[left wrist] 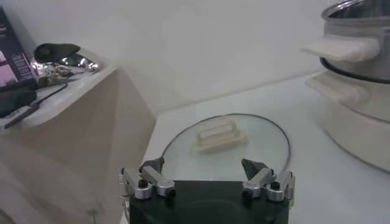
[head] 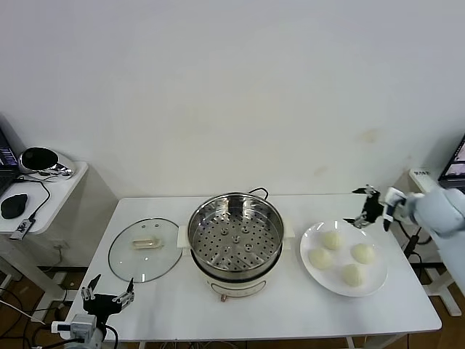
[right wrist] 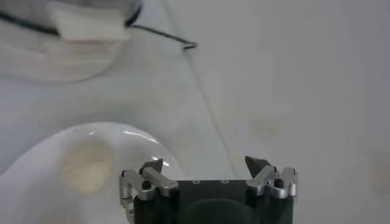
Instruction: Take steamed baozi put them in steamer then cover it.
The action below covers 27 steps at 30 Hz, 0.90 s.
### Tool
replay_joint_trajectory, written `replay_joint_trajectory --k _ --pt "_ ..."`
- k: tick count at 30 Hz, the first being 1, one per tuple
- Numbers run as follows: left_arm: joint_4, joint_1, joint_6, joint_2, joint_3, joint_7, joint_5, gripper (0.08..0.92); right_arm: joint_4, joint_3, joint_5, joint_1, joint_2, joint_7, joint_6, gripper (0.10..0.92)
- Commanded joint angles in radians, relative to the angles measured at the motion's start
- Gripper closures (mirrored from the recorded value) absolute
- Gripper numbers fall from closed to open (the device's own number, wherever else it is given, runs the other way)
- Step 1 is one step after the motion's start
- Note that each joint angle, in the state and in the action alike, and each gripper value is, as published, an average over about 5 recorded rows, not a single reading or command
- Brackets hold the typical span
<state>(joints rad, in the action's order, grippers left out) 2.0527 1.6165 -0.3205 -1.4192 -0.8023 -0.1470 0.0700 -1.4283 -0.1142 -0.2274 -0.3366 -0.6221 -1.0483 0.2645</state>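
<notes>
Four baozi point(head: 341, 256), smooth cream-white, on plate point(head: 314, 274) near surface point(head: 290, 313) right edge. Steamer point(head: 235, 240) centre, uncovered; cover point(head: 145, 249) flat left. Right gripper point(head: 369, 207) above plate's far rim, jaws spread, empty. Left gripper point(head: 106, 296) at front-left edge, jaws spread.

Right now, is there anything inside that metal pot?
Empty. The pot's holed tray is bare; all four buns sit on the plate, and the lid lies beside it.

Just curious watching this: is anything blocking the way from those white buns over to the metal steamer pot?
Nothing visible does. The four buns lie on a plate beside the steamer, which stands uncovered; its glass lid lies on the far side. The right claw hangs open above the plate's far edge.
</notes>
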Motion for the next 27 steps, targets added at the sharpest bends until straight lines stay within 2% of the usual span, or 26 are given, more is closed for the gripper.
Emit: replay_joint_trajectory --k 1,14,27 --pt "0.029 0.017 0.002 -0.007 -0.006 0.002 0.005 0.177 0.223 -0.396 -0.132 0.338 -0.056 -0.182 -0.144 0.203" --pt "0.037 0.031 0.000 -0.009 -0.007 -0.005 0.004 0.177 0.400 -0.269 -0.224 0.197 -0.196 -0.177 -0.286 0.203" --pt "0.014 0.029 0.001 -0.005 -0.003 -0.005 0.003 0.177 0.497 -0.194 -0.313 0.131 -0.278 -0.162 -0.318 0.203"
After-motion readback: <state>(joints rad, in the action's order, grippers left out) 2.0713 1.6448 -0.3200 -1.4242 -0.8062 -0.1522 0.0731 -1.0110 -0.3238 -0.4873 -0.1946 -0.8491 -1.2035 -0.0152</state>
